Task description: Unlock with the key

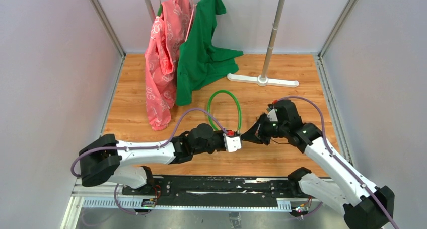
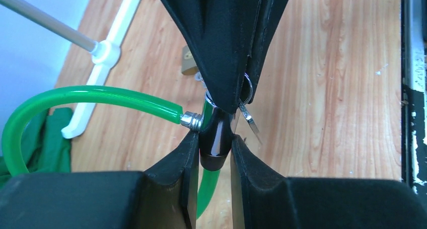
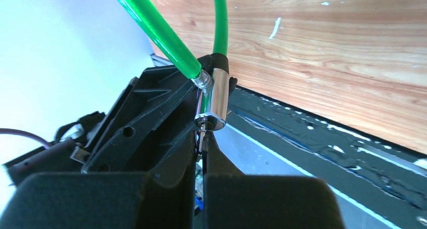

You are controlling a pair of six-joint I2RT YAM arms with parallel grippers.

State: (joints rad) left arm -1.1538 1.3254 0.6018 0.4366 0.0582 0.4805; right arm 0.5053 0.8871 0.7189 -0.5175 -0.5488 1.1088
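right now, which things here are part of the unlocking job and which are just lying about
In the job: green cable lock, key, left fingers, right fingers.
Lying about: brass padlock, pink garment, green shirt, clothes rack.

Wood-grain desk under soft, even light. Rack at the far end: grey pole, white foot bar. Pink garment and green garment hang on the rack's left side, lower ends reaching the desk. Plain lilac walls left, right and behind the rack. Metal corner post left of the rack. Black rail along the desk edge opposite the rack.
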